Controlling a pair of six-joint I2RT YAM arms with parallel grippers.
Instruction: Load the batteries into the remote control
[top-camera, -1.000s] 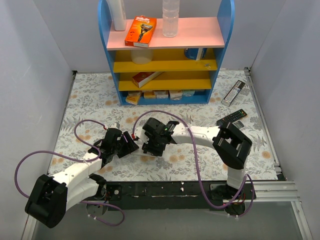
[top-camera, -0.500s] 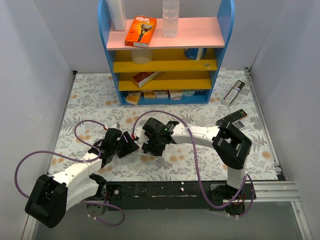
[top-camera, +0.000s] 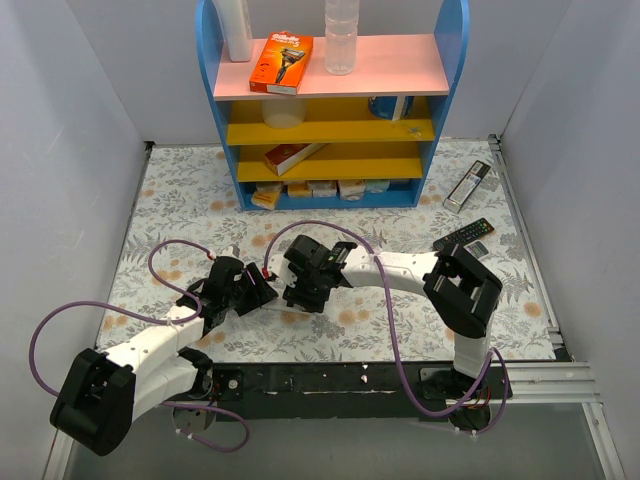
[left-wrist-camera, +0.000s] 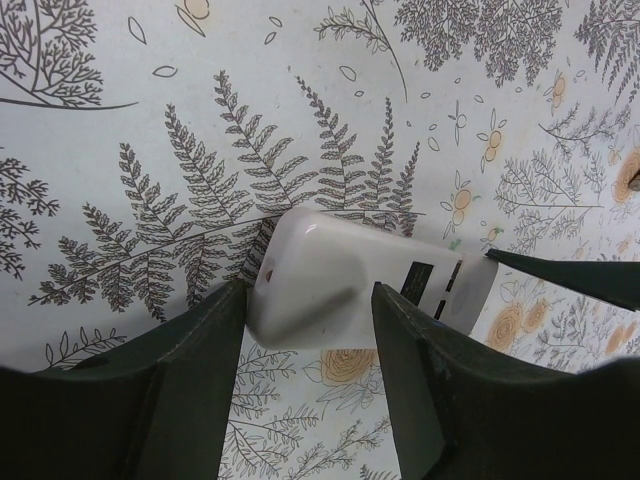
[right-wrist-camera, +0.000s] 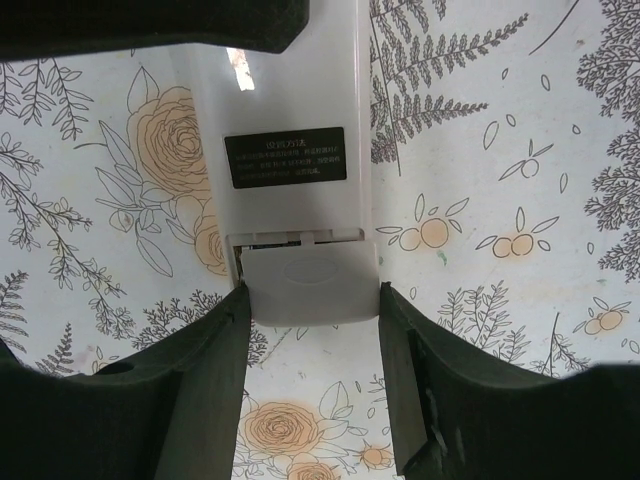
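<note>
The remote control (left-wrist-camera: 360, 285) lies back up over the flowered cloth, white with a black label (right-wrist-camera: 285, 157). My left gripper (left-wrist-camera: 305, 325) is part open around its rounded end, not yet shut on it. My right gripper (right-wrist-camera: 310, 310) is shut on the opposite end, its fingers flanking the battery cover (right-wrist-camera: 308, 285), which sits slightly slid out with a thin gap at its seam. In the top view the two grippers, left (top-camera: 258, 288) and right (top-camera: 296, 292), meet tip to tip at the table's near middle and hide the remote. The batteries are out of view.
A blue shelf unit (top-camera: 335, 100) with boxes and bottles stands at the back. A black remote (top-camera: 462, 236) and a grey remote (top-camera: 467, 186) lie at the right. Purple cables (top-camera: 165, 262) loop over the cloth on the left.
</note>
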